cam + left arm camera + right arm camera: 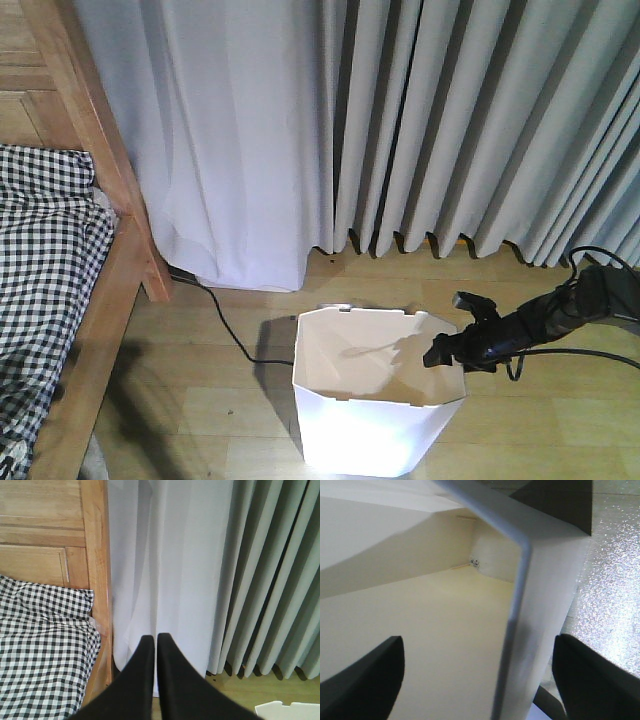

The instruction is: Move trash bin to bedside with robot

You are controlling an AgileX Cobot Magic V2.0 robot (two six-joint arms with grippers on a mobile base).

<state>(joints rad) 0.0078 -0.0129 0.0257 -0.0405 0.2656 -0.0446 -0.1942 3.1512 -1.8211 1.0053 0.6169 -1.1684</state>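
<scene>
- The trash bin point(375, 400) stands on the wooden floor in front of the grey curtains point(450, 120), well apart from the bed point(60, 300) with its checked bedding at the left — it has the whole stretch of floor yet to cross.
- The right tool point(452, 350) sits at the bin's right rim; its wrist view shows the jaws spread open with the thin wall point(520, 630) running between them, one finger inside and one outside, neither pressing yet.
- The left tool point(154, 645) is shut, fingertips together and holding nothing, pointed at the white curtain beside the bed frame.
- My worry is the wall itself — it looks thin and springy, so a pinch on one edge may buckle it or slip off once the bin drags.
- Pulled from one side of the rim only, the bin could tip or swivel rather than slide.
- A black cable point(225, 325) lies on the floor between bin and bed; the base could catch on it and lurch.
- The bed frame's corner post stands near the route, so a swinging bin might knock it.
</scene>
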